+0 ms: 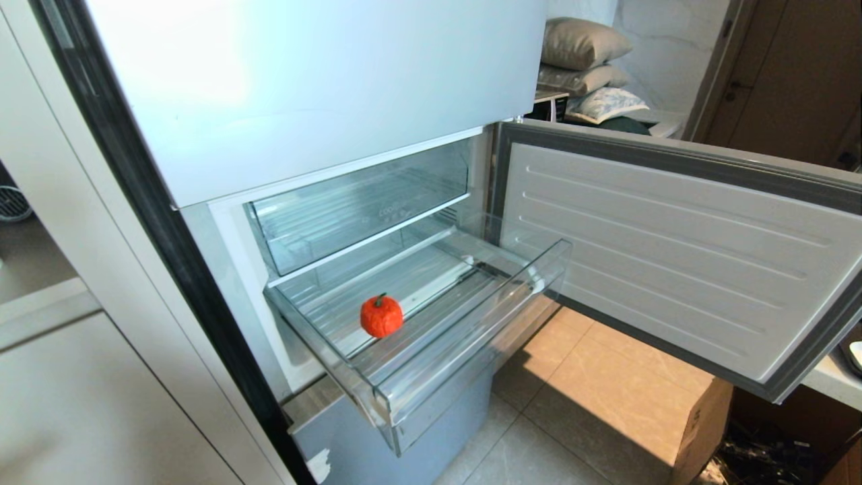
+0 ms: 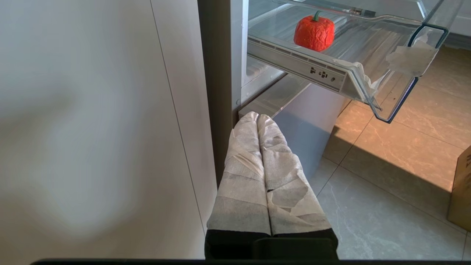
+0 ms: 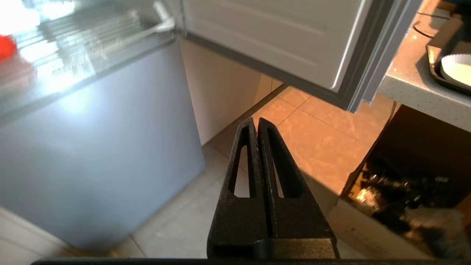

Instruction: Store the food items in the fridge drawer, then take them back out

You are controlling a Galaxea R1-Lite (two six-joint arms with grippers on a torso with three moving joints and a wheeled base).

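Observation:
The fridge drawer [image 1: 471, 323] is pulled out, a wide clear tray with a ribbed floor. A fuzzy orange-red fruit [image 1: 381, 315] with a green stem sits on that floor near the drawer's left front. The left wrist view shows the same fruit [image 2: 314, 33] from the side, with white tape [image 2: 412, 59] on the drawer's front corner. My left gripper [image 2: 257, 117], wrapped in pale tape, is shut and empty, low beside the fridge's left edge. My right gripper [image 3: 255, 122] is shut and empty, hanging over the floor tiles below the open door. Neither arm shows in the head view.
The fridge door [image 1: 673, 256] stands open to the right. A deeper clear bin [image 1: 357, 209] sits above the drawer. A cardboard box [image 1: 700, 424] stands on the floor at right, under a counter [image 3: 415, 95] bearing a dark tray. White cabinets [image 1: 81, 377] flank the left.

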